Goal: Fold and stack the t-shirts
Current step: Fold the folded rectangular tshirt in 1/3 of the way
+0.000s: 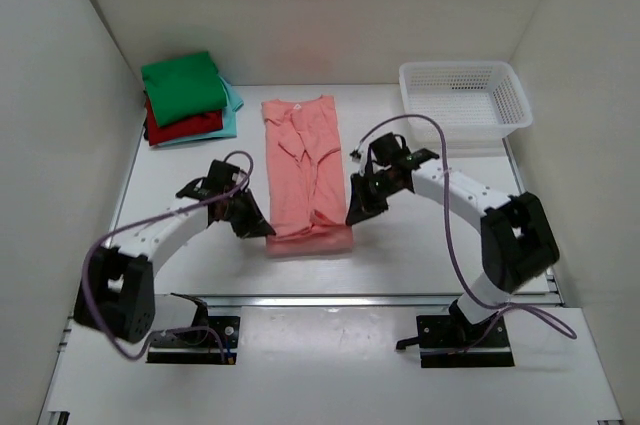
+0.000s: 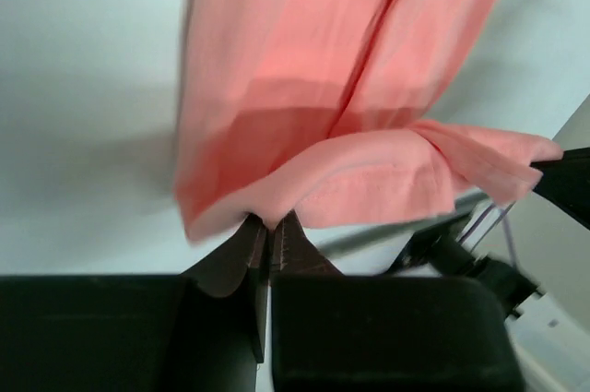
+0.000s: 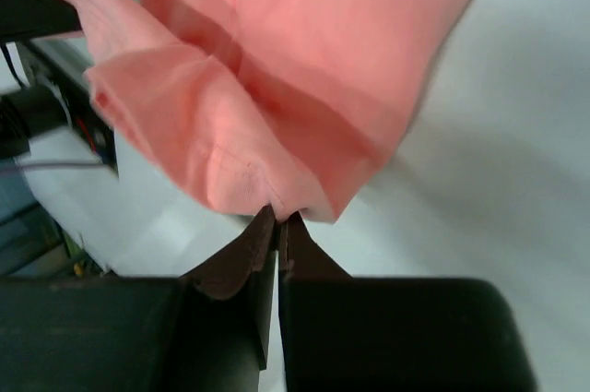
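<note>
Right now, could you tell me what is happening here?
Both arms are folding a salmon-pink cloth t-shirt. The left gripper and right gripper are each shut on a near corner, holding that hem raised. A stack of folded green, red and light teal t-shirts sits at the far left; a white plastic mesh basket sits far right.

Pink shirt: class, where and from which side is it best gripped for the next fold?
The pink shirt lies as a long flat strip running away from the arms. Grip its two near hem corners, one per arm, coming from the near side; lifting that hem should fold it over. The left fingers and right fingers pinch there now.
</note>
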`<action>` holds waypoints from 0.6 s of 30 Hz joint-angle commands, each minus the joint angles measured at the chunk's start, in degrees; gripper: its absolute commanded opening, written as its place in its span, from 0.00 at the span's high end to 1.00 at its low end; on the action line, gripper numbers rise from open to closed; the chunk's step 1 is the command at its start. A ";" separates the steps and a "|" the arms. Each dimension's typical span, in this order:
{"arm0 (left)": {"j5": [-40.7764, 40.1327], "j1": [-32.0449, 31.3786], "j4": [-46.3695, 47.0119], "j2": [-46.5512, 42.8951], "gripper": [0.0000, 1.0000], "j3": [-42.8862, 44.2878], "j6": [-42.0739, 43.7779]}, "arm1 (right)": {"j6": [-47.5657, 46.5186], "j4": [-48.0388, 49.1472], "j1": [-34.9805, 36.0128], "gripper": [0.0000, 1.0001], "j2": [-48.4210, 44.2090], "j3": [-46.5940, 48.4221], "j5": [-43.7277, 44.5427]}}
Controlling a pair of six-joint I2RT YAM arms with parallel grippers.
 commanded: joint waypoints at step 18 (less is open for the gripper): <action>1.43 9.25 15.75 32.57 0.70 29.07 5.49 | -12.57 -4.33 -11.15 0.94 33.60 42.38 1.44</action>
